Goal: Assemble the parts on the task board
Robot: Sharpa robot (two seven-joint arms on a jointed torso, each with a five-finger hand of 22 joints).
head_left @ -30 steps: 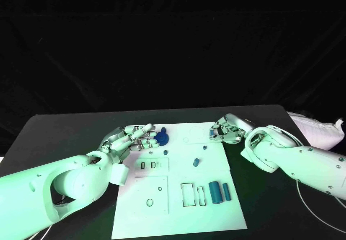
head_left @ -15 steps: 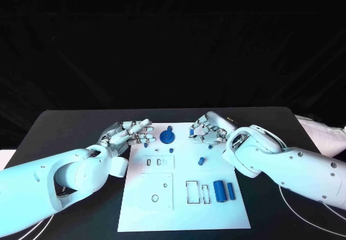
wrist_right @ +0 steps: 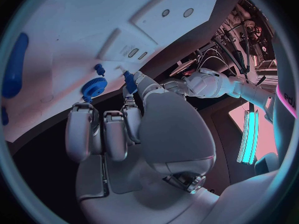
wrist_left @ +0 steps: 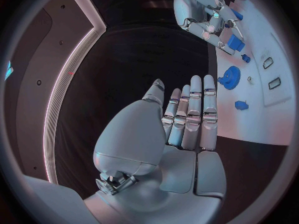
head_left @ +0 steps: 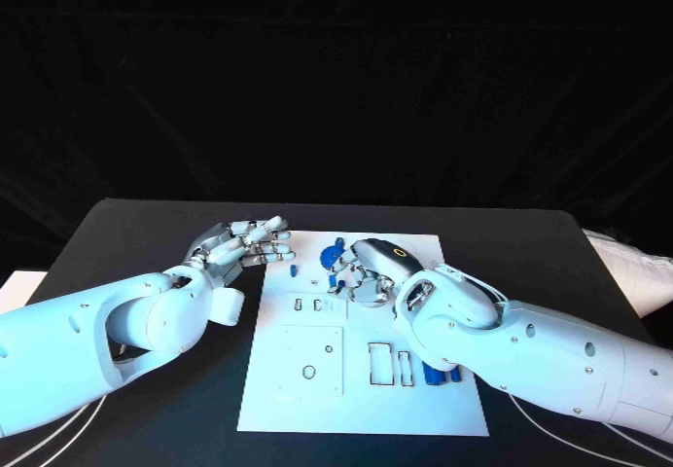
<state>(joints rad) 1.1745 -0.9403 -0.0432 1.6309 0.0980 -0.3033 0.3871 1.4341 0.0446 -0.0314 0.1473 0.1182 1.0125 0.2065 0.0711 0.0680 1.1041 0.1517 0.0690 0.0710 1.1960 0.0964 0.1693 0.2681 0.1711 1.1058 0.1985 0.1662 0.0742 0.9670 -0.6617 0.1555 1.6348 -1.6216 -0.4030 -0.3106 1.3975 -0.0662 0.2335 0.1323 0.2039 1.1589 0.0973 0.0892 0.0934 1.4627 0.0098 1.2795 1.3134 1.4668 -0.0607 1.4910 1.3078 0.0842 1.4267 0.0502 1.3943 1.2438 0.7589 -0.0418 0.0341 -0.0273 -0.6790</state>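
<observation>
Hands of the robot meet near the far end of a white task board (head_left: 288, 379) that lies lengthwise on a black table (head_left: 126, 233).

Its left hand (head_left: 241, 251) reaches in from the left and hovers at the board's far left corner. The fingers are straight, side by side and held a little apart, holding nothing; the left wrist view shows the palm (wrist_left: 181, 134) flat with the fingers pointing towards the board.

Its right hand (head_left: 368, 272) comes in across the board from the right, the white forearm lying diagonally over the board's right side. The fingers are curled in over the board's far middle. In the right wrist view a small blue peg (wrist_right: 130, 83) sits at the fingertips, and it appears to be pinched between thumb and finger, standing roughly on end.

A blue gear (head_left: 331, 258) lies flat on the board just beside the right hand, between the two hands. A small blue part (head_left: 294, 272) lies near the left fingertips. Two longer blue bars (head_left: 443, 374) lie beside the rectangular slots near the board's near right, partly hidden under the right forearm; which way they run cannot be told.

Dark background lies behind the table.
</observation>
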